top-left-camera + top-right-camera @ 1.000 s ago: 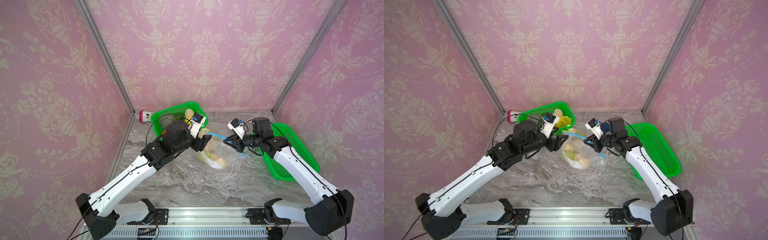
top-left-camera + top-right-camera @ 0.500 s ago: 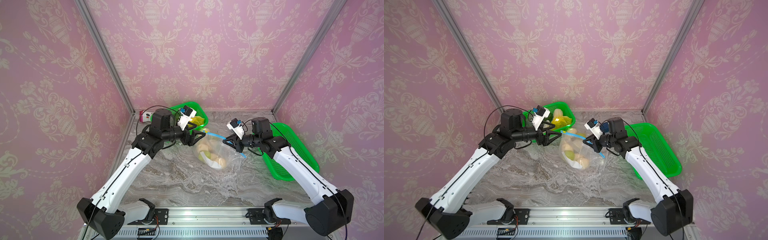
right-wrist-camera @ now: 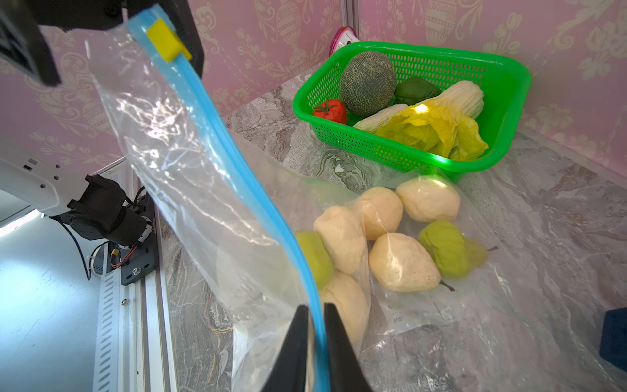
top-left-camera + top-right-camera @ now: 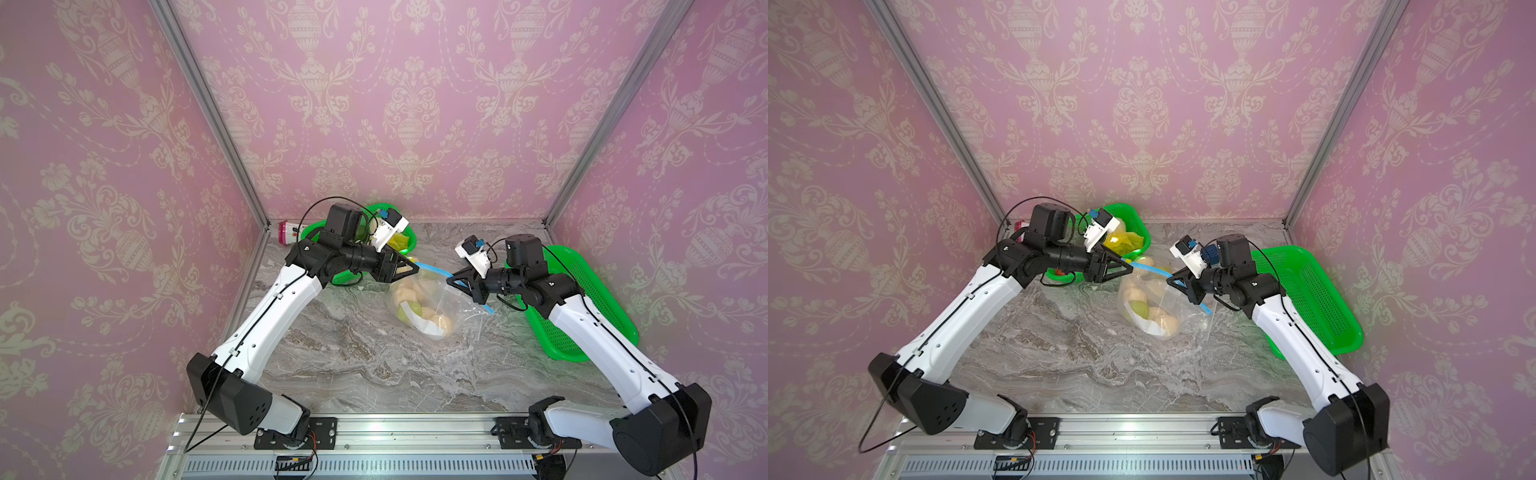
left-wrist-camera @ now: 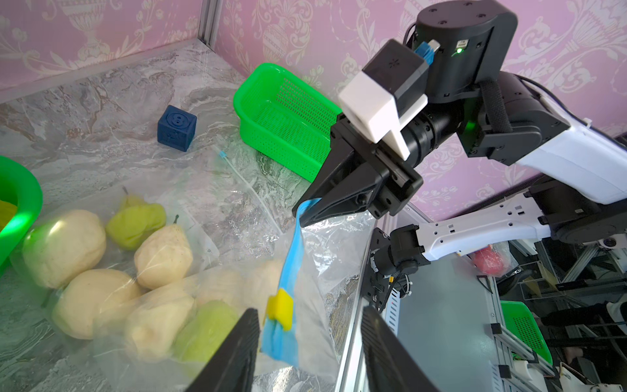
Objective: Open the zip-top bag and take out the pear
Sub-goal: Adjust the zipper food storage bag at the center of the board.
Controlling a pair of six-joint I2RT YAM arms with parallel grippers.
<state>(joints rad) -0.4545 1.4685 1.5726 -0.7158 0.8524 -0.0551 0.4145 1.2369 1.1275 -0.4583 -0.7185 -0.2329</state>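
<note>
In both top views the zip-top bag (image 4: 432, 301) of pears (image 4: 409, 295) is seen mid-worktop (image 4: 353, 357), its blue strip (image 3: 237, 163) pinched by the closed right gripper (image 4: 451, 282). The left gripper (image 4: 414, 270) is held apart about the yellow slider (image 5: 280, 307). A produce basket (image 3: 509, 88) crowds it behind, with an empty basket (image 4: 582, 299) and blue cube (image 5: 176, 128) to the right. Open room is left frontward. The left elbow has moved forward since a second ago.

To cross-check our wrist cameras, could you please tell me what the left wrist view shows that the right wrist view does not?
Left wrist only: the empty green basket. Right wrist only: the melon, tomato and dark pepper. Both: the clear bag, its pears, blue zip strip and yellow slider. Each also catches a sliver of what the other shows whole: the filled basket and the dark blue cube.
</note>
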